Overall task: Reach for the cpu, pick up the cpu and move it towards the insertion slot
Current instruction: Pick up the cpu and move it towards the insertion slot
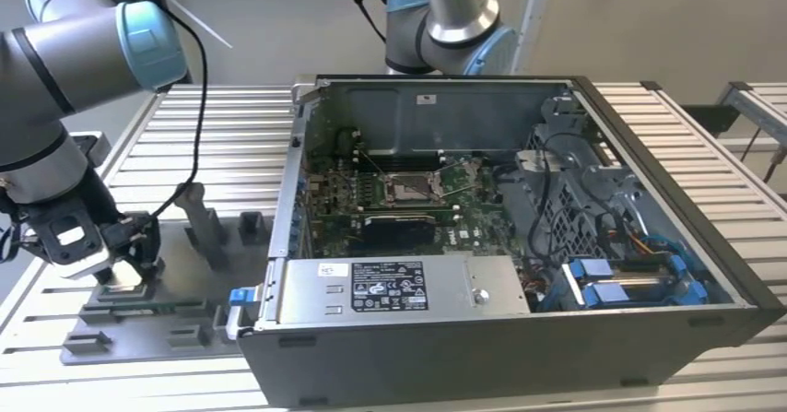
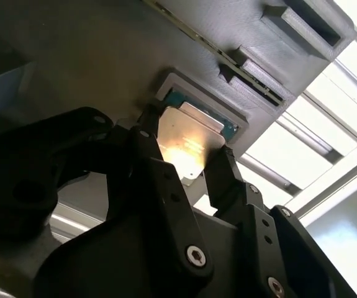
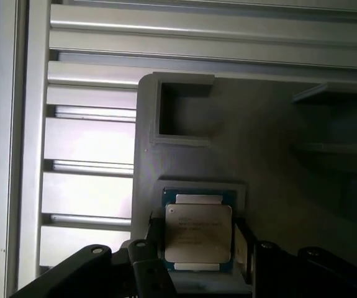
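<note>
The cpu (image 3: 198, 231) is a small square chip with a silver top and a blue-green rim. It lies in a shallow pocket of the grey plastic tray (image 3: 271, 155). My gripper (image 3: 198, 248) straddles it, with one black finger (image 3: 155, 236) against each side edge. In the second wrist view the cpu (image 2: 187, 139) glints between the fingers of the gripper (image 2: 187, 144). In the exterior view my gripper (image 1: 117, 269) is low over the tray (image 1: 184, 311) at the exterior view's left. The insertion slot (image 1: 408, 187) sits on the green board inside the open computer case (image 1: 492, 347).
Raised grey blocks (image 1: 203, 232) stand on the tray close to my gripper. An empty square pocket (image 3: 184, 115) lies beside the cpu's pocket. The case wall (image 1: 286, 228) rises between tray and slot. Another arm's base (image 1: 443, 25) stands behind the case. The table (image 1: 234, 126) is slatted aluminium.
</note>
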Robot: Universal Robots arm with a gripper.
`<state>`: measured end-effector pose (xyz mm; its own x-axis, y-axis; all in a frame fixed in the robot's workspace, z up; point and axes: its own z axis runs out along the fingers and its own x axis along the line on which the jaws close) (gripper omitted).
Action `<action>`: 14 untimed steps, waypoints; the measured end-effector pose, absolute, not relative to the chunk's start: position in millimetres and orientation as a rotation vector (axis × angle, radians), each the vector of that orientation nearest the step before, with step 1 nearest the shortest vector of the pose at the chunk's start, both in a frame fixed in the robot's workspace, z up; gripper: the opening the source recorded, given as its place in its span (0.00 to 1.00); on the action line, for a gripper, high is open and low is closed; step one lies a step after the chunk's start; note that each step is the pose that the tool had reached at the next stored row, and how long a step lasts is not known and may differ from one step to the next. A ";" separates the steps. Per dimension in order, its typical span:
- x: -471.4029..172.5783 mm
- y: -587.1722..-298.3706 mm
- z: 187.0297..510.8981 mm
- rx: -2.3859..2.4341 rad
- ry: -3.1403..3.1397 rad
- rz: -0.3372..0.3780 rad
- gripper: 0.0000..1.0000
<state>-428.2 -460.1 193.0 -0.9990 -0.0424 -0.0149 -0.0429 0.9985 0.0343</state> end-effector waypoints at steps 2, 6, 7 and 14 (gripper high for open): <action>-428.2 -460.1 199.2 -0.067 3.126 0.054 0.00; -428.2 -460.1 215.3 -0.067 3.126 0.054 0.00; -428.2 -460.1 219.4 -0.067 3.126 0.054 0.00; -428.2 -460.1 248.5 -0.067 3.126 0.054 0.00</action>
<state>-428.2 -460.1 248.5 -0.9990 -0.0425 -0.0149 -0.0430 0.9985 0.0343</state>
